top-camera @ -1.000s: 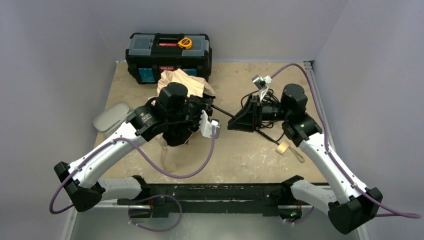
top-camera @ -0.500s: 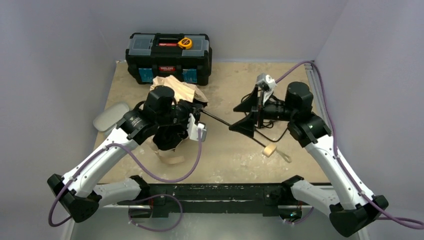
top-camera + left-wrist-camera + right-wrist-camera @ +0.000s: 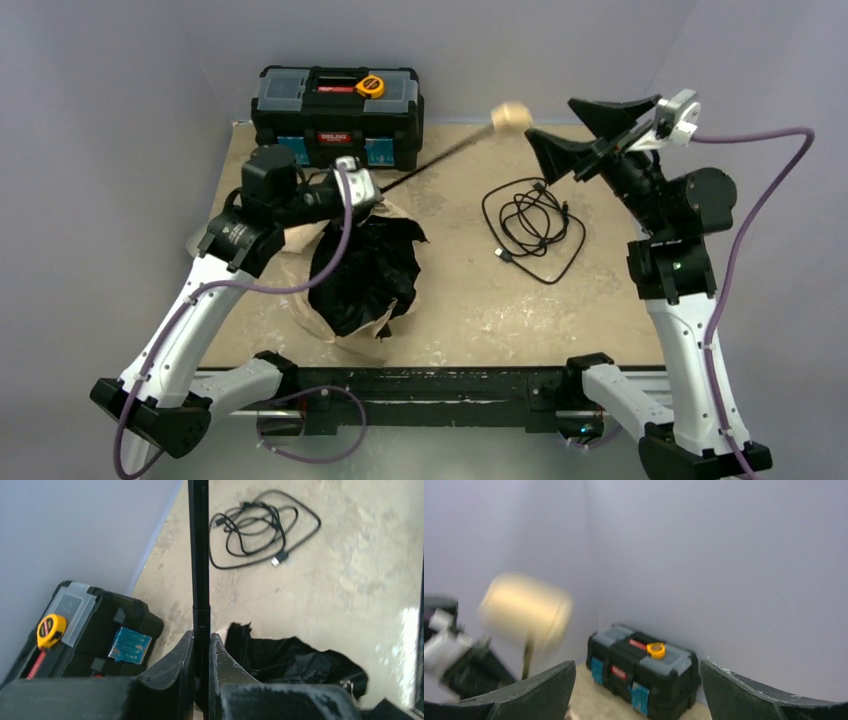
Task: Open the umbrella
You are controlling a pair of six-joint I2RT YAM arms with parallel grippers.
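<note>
My left gripper (image 3: 365, 190) is shut on the umbrella's thin black shaft (image 3: 198, 555), low down near the canopy. In the left wrist view both fingers (image 3: 175, 662) press against the shaft. The shaft slants up to the back right and ends in the cream handle (image 3: 510, 115), which is in the air. The canopy (image 3: 365, 265) lies crumpled on the table under the left arm, black lining up, with tan fabric at its edges. My right gripper (image 3: 551, 122) is raised at the back right with its jaws wide open and nothing between them. The handle (image 3: 526, 607) is blurred, just left of it.
A black toolbox (image 3: 337, 115) with a yellow tape measure (image 3: 370, 86) on its lid stands at the back left against the wall. A coiled black cable (image 3: 533, 222) lies on the table right of centre. Walls close in the left, back and right sides.
The right gripper opened and rose to the back right. The left arm pulled back left, and the shaft swung up. The handle lifted off the table and the canopy flopped lining-up.
</note>
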